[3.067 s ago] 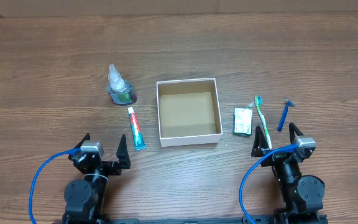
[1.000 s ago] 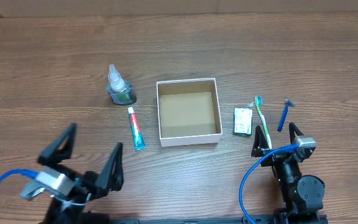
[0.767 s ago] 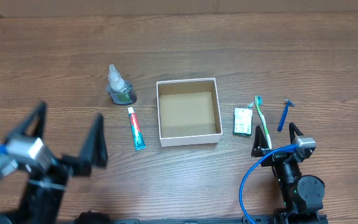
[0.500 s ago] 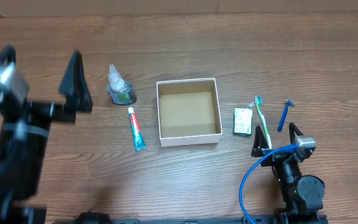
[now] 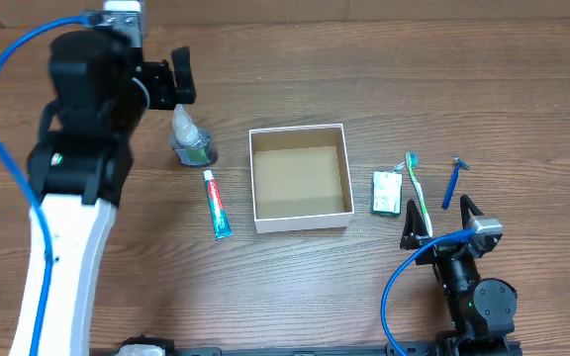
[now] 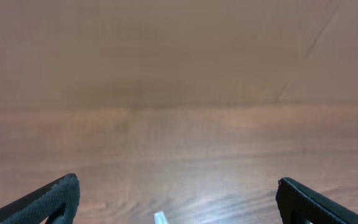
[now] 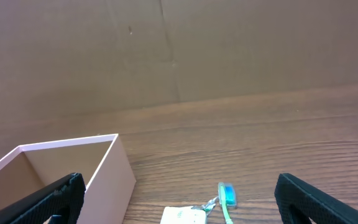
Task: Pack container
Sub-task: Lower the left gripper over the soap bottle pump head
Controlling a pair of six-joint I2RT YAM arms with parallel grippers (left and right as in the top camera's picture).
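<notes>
The container (image 5: 300,221), a square cardboard box with white walls and a brown inside, stands open and holds nothing at mid-table; it also shows in the right wrist view (image 7: 114,180). My left gripper (image 5: 171,84) is open, high at the far left, just behind a clear bottle (image 5: 188,133). In the left wrist view its open fingers (image 6: 179,199) frame the bottle's tip (image 6: 160,218). A toothpaste tube (image 5: 217,203) lies left of the box. A green-and-white packet (image 5: 388,193), a toothbrush (image 5: 419,193) and a blue razor (image 5: 453,181) lie to its right. My right gripper (image 5: 441,220) is open and holds nothing, just in front of them.
The right wrist view shows the packet (image 7: 182,216) and the toothbrush head (image 7: 227,194) between its fingers (image 7: 179,199). A brown cardboard wall (image 7: 179,56) stands behind the table's far edge.
My left arm has risen from its parked spot at the front left and swung out to the far left, ending behind the bottle. The right arm and all objects have not moved.
</notes>
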